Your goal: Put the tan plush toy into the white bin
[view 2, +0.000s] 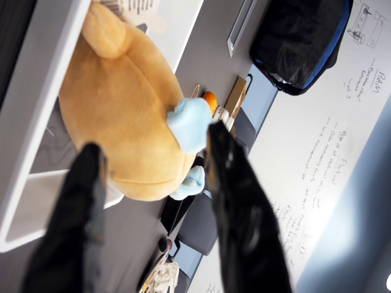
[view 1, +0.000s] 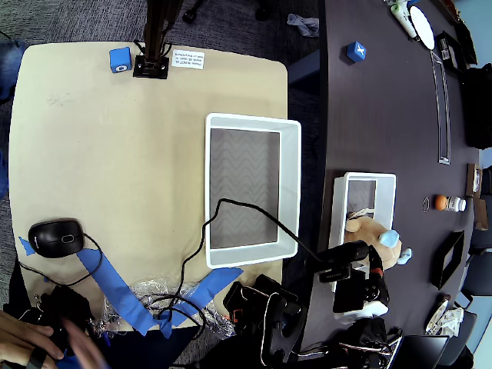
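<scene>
On the dark bench [view 1: 384,115] at the right of the overhead view, the tan plush toy [view 1: 372,233] lies at the near end of a small narrow white bin [view 1: 367,181], partly over its rim. Its light blue paws [view 1: 389,240] point to the right. The black claw [view 1: 355,257] is just beside the toy, at its lower side in that view.

From the wrist view, the two black fingers [view 2: 244,213] of the claw stand apart, and the round tan body of the toy [view 2: 122,110] is between and beyond them. One blue paw [view 2: 190,124] is very close to the right finger; I cannot tell if it touches. The left finger [view 2: 76,226] is apart from the toy.

The larger white bin [view 1: 290,188] with the grey zigzag bottom stands on the beige bench [view 1: 108,154], well apart from the toy, to its left in the overhead view. A black cable [view 1: 246,211] runs across this bin. A black mouse [view 1: 55,237] and blue tape [view 1: 115,288] lie near the lower left corner.
</scene>
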Robot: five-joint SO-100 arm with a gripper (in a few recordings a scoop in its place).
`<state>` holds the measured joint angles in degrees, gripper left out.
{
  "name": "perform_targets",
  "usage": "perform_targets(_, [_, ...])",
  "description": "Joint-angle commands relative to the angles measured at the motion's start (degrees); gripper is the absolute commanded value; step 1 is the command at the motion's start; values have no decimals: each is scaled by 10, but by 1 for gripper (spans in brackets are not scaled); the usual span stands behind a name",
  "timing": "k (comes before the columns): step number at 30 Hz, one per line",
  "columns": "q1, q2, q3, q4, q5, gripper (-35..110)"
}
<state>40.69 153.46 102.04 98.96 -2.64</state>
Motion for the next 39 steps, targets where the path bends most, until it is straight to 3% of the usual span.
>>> perform_targets(1, [185,22,-76,-14,25,30])
perform_targets(18, [192,13,-75,-33,33,30])
perform_targets(24, [289,-6,-76,-33,34,32])
perform_targets(32, [399,-18,-76,-33,80,48])
perform_targets(39, [425,-84,-78,-37,91,62])
